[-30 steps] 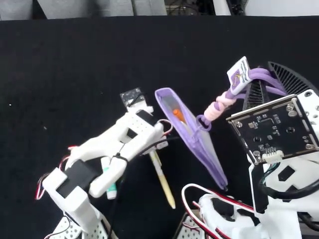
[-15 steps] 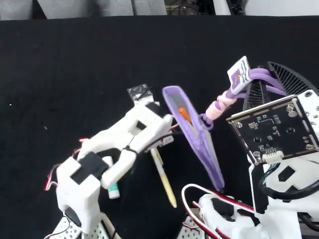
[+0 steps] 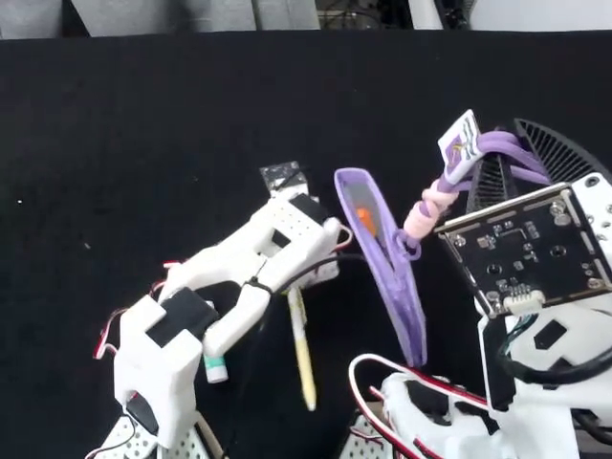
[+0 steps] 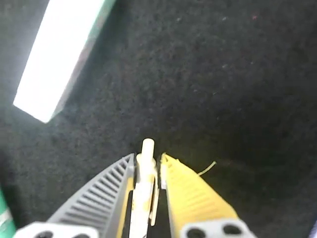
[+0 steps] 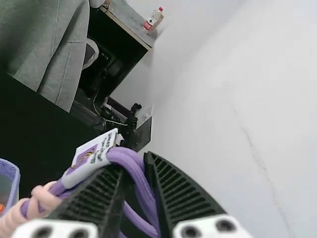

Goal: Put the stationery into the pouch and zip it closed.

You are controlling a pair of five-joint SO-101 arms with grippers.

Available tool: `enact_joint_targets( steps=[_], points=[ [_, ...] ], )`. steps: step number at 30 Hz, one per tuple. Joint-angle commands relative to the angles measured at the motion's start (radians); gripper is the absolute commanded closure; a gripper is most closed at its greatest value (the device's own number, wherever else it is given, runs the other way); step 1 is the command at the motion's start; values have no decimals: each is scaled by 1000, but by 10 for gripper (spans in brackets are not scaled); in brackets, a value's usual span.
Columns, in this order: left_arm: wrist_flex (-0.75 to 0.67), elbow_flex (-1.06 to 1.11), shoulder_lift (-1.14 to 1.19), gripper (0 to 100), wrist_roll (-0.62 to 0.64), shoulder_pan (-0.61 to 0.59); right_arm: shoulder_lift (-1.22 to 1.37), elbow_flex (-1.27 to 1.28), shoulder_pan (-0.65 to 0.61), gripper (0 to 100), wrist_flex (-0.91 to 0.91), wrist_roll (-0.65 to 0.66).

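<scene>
The left gripper point(image 4: 147, 159) has its jaws closed tight on a pale yellow pen point(image 3: 302, 356), near the middle of the black table point(image 3: 143, 124). The right gripper point(image 5: 132, 164) clamps the purple cord point(image 3: 499, 145) of the pouch point(image 3: 384, 268). The pouch is open just beside the pen, with an orange item point(image 3: 363, 218) inside.

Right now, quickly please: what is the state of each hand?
Left hand: closed on the pen.
Right hand: closed on the purple cord of the pouch.
</scene>
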Motion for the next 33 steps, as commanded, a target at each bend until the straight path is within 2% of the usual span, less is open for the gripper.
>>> enact_joint_targets(
  steps=[1,6,10,15,19,28,33],
  points=[
    [130,-90,-9,971,-14,-1,-1,8,11,987,11,6],
    [416,-363,-9,971,-15,-84,-1,8,11,987,11,6],
    [543,-595,-9,971,-23,-205,-2,8,11,987,11,6],
    [543,-878,-9,971,-183,-340,-4,8,11,987,11,6],
    [545,-1038,-15,971,-250,-374,1,8,11,987,11,6],
    [542,-1145,-186,970,-270,-367,-4,8,11,987,11,6],
    [540,-1285,-278,970,-272,-369,-1,8,12,987,11,8]
  ],
)
